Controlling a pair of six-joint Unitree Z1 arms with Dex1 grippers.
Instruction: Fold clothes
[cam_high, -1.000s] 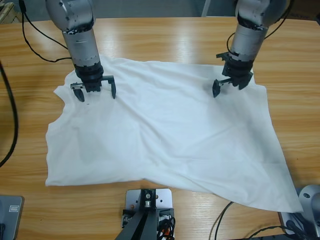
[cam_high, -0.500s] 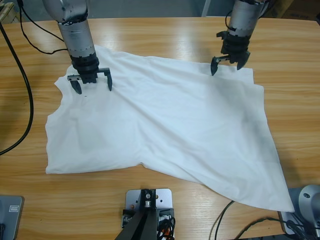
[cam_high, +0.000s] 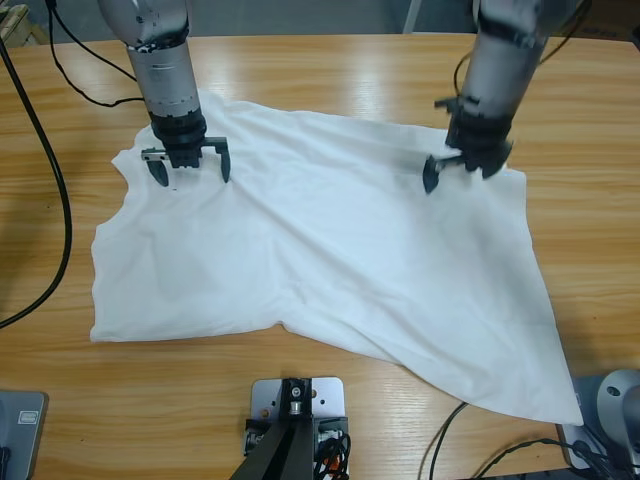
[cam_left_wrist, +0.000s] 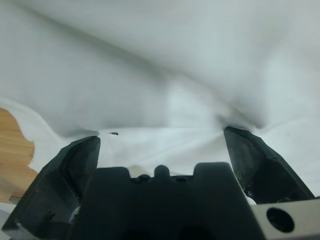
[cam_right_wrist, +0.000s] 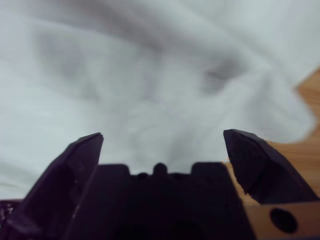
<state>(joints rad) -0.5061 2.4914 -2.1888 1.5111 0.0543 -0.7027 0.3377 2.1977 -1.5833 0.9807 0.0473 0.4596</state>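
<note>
A plain white soft fabric shirt (cam_high: 320, 250) is seen spread, rumpled, over the middle of the long wooden desk (cam_high: 330, 70), its nearest corner lying towards the front right edge. Farther back, the left gripper (cam_high: 188, 168) is held over the shirt's far left part, close to a curved cut-out edge, fingers (cam_left_wrist: 75, 165) spread wide with nothing between them. The right gripper (cam_high: 462, 168) is poised over the far right edge, fingers (cam_right_wrist: 80, 160) likewise wide apart and empty; whether the tips touch the cloth cannot be told. Black cables (cam_high: 40, 150) are draped across the desk's far left.
</note>
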